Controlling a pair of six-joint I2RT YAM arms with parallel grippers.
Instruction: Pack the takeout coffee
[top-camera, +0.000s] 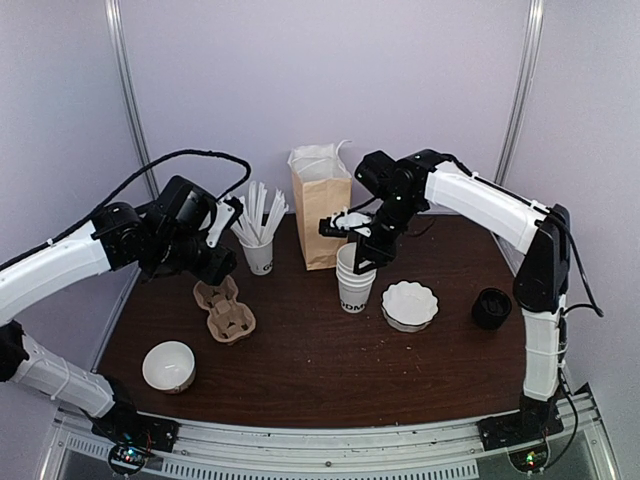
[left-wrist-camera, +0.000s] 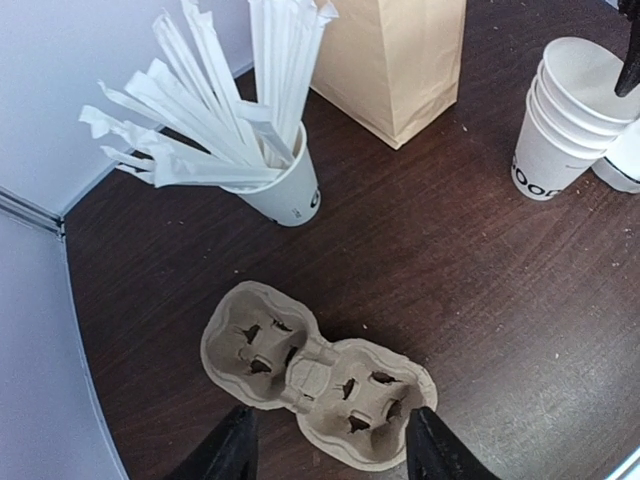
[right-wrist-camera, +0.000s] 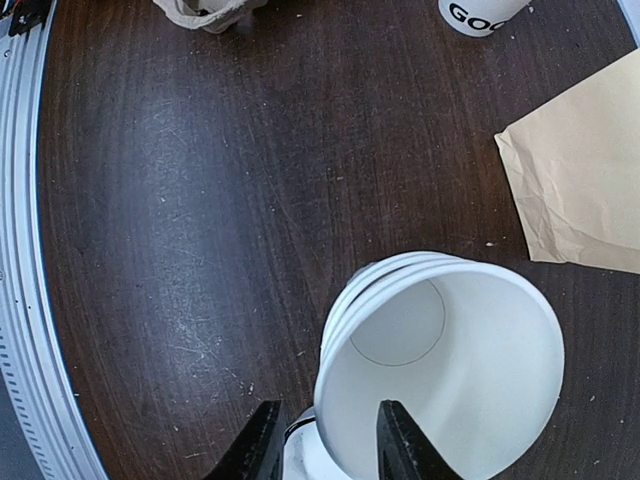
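Your right gripper (right-wrist-camera: 329, 425) stands part-open astride the near wall of the upright cup stack (right-wrist-camera: 440, 370), your left gripper (left-wrist-camera: 332, 425) open above the carrier (left-wrist-camera: 300, 365); no lidded takeout coffee shows, black lids (top-camera: 491, 307) lie well right.

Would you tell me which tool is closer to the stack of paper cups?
Right. The right tool straddles the rim of the stack of paper cups; the left tool hangs over the cup carrier, well away.
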